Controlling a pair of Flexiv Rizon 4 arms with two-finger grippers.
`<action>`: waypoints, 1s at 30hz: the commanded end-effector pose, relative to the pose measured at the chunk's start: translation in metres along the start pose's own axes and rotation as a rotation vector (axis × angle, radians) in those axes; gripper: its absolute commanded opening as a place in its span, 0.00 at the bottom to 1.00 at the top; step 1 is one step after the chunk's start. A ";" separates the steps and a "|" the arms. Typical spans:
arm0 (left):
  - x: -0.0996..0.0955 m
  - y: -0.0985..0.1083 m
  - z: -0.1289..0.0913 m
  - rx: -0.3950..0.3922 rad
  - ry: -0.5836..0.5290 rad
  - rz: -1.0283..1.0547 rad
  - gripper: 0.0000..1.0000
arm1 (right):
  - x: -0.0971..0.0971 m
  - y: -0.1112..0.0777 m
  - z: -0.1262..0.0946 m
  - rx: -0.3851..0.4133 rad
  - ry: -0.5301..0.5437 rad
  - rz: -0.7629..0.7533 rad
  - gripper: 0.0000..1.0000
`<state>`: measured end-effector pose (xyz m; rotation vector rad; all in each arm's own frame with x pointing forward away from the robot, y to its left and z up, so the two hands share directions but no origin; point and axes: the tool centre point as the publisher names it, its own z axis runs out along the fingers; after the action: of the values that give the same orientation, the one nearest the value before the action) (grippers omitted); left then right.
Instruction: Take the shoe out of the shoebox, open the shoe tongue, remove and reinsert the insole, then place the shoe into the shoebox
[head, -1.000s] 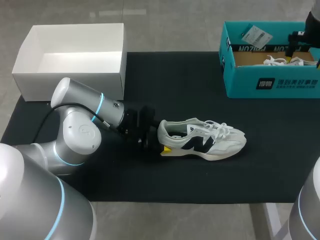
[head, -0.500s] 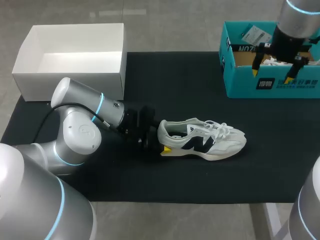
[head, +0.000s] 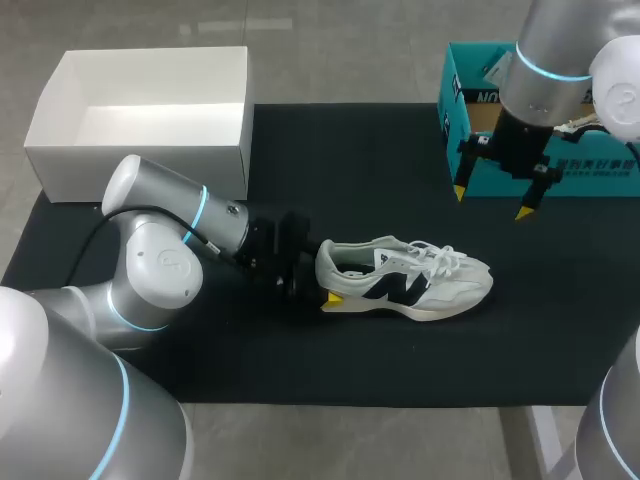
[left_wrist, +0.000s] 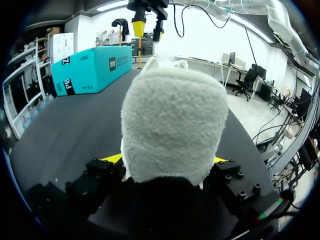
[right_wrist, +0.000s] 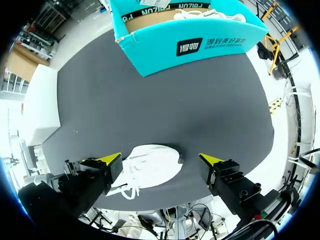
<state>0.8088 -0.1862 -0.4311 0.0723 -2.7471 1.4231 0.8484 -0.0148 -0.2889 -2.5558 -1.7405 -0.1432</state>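
Note:
A white sneaker (head: 405, 280) with a dark side mark lies on its sole on the black mat (head: 350, 170), toe pointing right. My left gripper (head: 315, 285) is at its heel. In the left wrist view the fuzzy heel (left_wrist: 170, 125) fills the gap between the yellow tips, which press on both its sides. The teal shoebox (head: 545, 175) stands at the back right. My right gripper (head: 490, 202) hangs open and empty in front of it, above the mat. In the right wrist view the shoe's toe (right_wrist: 150, 162) lies far below the right gripper (right_wrist: 160, 159).
A white open box (head: 150, 110) stands at the back left, partly off the mat. Another white shoe (right_wrist: 205, 15) lies inside the teal shoebox (right_wrist: 200, 40). Bare mat stretches between the sneaker and both boxes.
My right arm has come from over the teal shoebox toward the front and left, out over the mat. The left arm and the sneaker have stayed put.

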 end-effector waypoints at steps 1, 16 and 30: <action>0.000 0.000 0.001 0.001 -0.001 0.001 0.00 | 0.001 -0.010 -0.002 0.008 0.019 -0.009 1.00; 0.000 0.000 0.001 0.001 -0.001 0.001 0.00 | 0.001 -0.011 -0.004 0.011 0.007 -0.013 1.00; 0.000 0.000 0.001 0.001 -0.001 0.001 0.00 | 0.041 -0.048 0.018 -0.053 -0.024 -0.065 1.00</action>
<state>0.8088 -0.1862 -0.4311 0.0723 -2.7471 1.4231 0.8255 0.0265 -0.2961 -2.5170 -1.8376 -0.1731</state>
